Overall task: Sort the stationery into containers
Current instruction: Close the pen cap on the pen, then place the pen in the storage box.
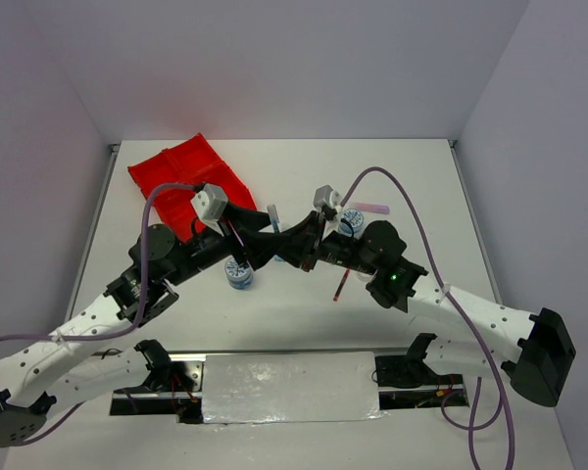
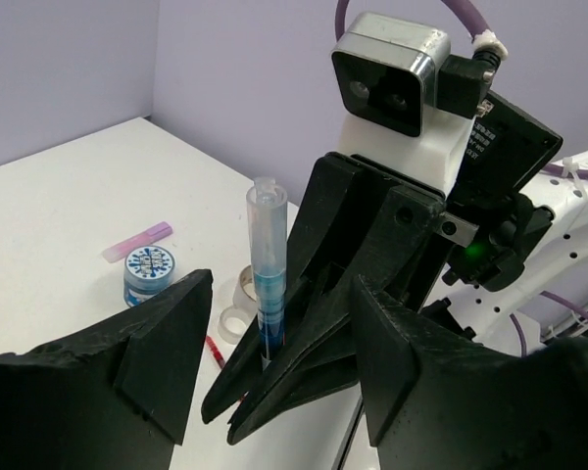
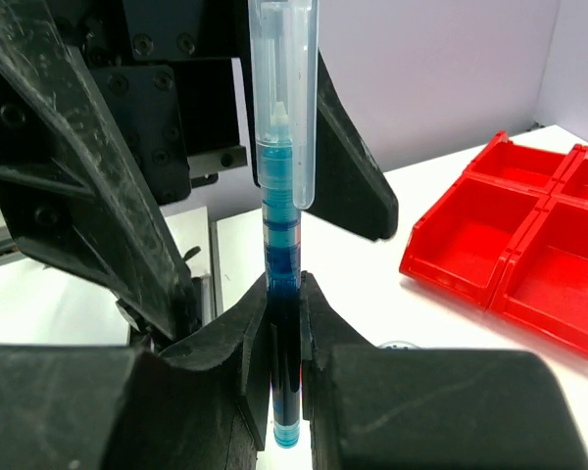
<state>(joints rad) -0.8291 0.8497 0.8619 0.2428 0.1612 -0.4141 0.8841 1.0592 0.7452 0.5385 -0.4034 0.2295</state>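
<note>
No legible text, wrist label (image 2: pixel 481 138) blurred

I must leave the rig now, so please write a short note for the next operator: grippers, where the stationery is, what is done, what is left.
Right gripper: shut on the blue pen, held upright.
Left gripper: open, fingers on either side of that pen, not gripping.
Red tray: compartments in view are empty.
On the table: near tub, far tub, pink stick, red pen, tape ring.
Done: nothing sorted.
Left: everything.
</note>
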